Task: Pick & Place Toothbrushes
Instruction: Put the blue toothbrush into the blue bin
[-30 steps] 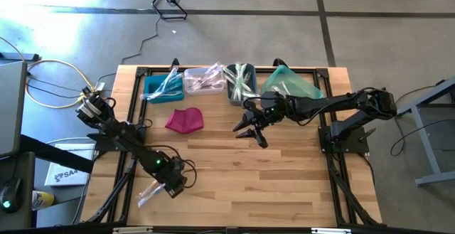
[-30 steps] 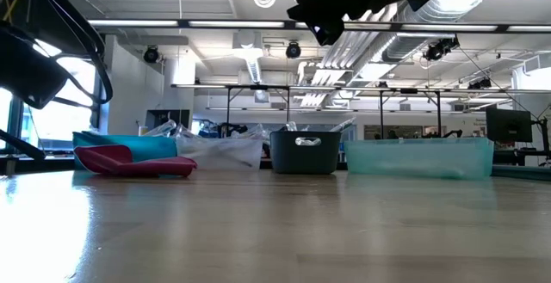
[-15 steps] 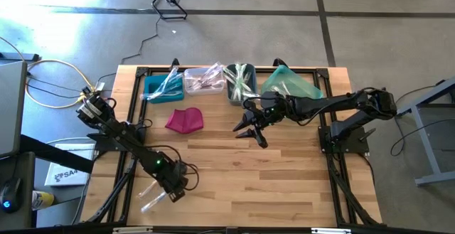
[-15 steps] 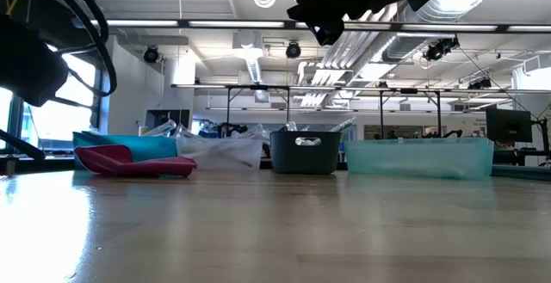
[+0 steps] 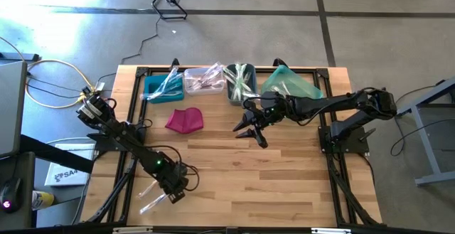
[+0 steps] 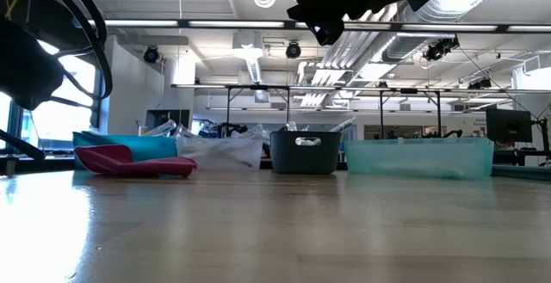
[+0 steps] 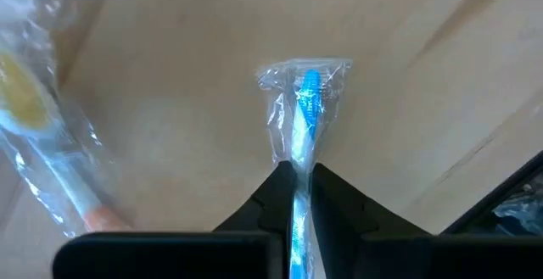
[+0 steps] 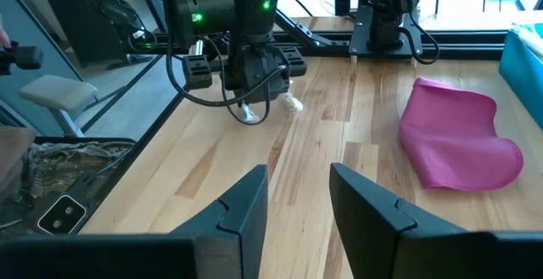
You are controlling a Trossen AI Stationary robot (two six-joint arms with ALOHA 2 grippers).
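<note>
The wooden surface (image 5: 284, 184) stands on a grey floor, and the low view shows a big room with ceiling lights behind it. Four bins line the far edge: blue (image 5: 162, 88), clear (image 5: 203, 80), dark grey (image 5: 240, 82) and teal (image 5: 290, 84), with toothbrushes inside some. A pink pouch (image 5: 185, 119) lies near the blue bin. The left tool (image 7: 295, 196) is low at the near left corner, squeezed on a wrapped blue toothbrush (image 7: 305, 109). Another wrapped toothbrush (image 7: 42, 143) lies just beside it. The right tool (image 8: 297, 198) hangs over the middle, fingers apart, holding nothing.
</note>
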